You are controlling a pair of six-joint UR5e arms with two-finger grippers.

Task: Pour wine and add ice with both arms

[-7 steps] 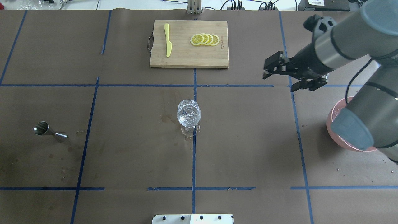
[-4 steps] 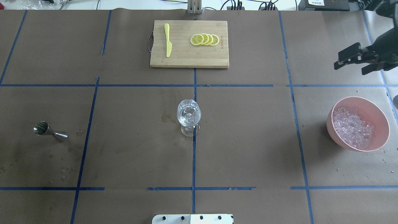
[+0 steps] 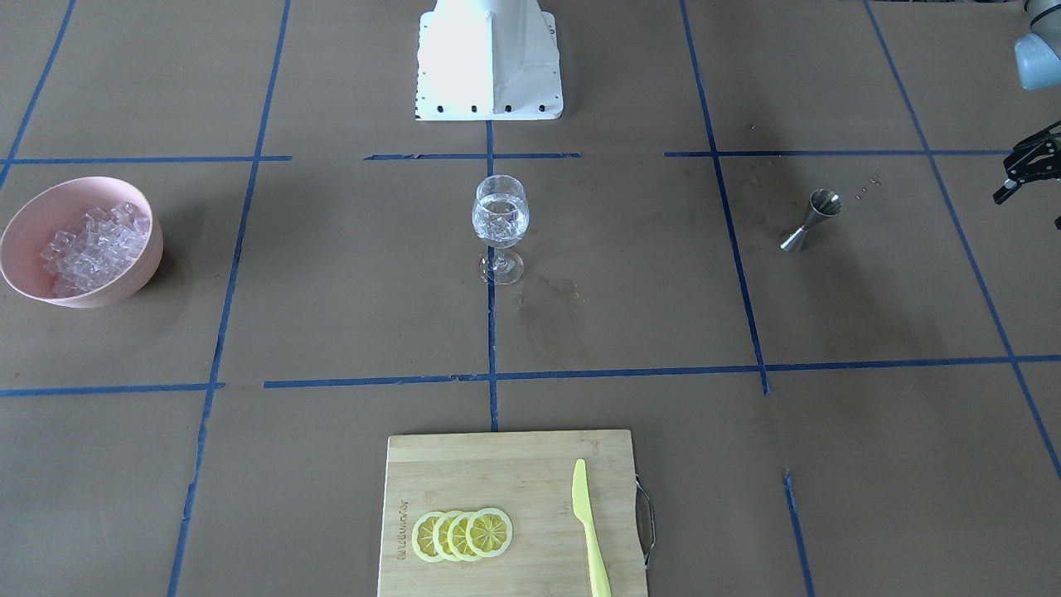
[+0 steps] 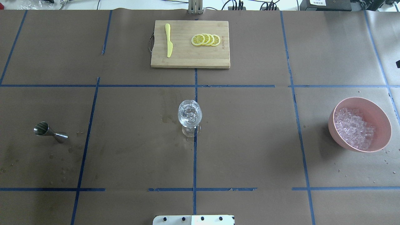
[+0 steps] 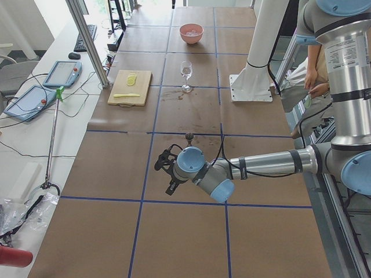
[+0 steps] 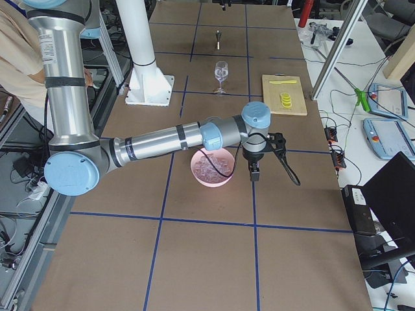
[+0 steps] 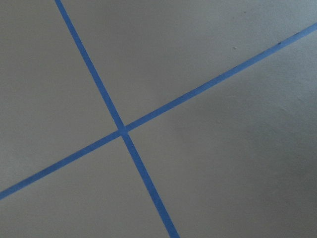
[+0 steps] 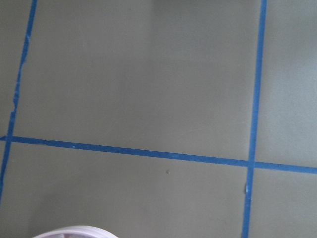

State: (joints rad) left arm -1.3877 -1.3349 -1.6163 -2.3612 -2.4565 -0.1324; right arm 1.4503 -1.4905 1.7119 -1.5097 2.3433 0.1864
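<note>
The wine glass [image 4: 189, 114] stands at the table's middle with clear ice cubes and clear liquid in its bowl; no dark wine shows. It also shows in the front view [image 3: 500, 217]. The heap of ice [image 4: 353, 131] lies in a pink bowl [image 4: 379, 115] at the right. My left gripper [image 3: 1028, 199] hovers at the table's left end, past the steel jigger [image 4: 50, 132], fingers apart and empty. My right gripper [image 6: 258, 165] hangs just beyond the bowl; only a black sliver [image 4: 398, 64] shows overhead, but it is open and empty.
A bamboo cutting board [image 4: 190, 59] at the far middle carries a yellow knife [image 4: 168, 40] and several lemon slices [image 4: 206, 40]. The white base block [image 3: 489, 58] stands at the near edge. Wet spots lie near the jigger and the glass.
My right arm has swung away to the right and left the overhead view, uncovering the pink bowl. The glass, jigger and board have not moved.
</note>
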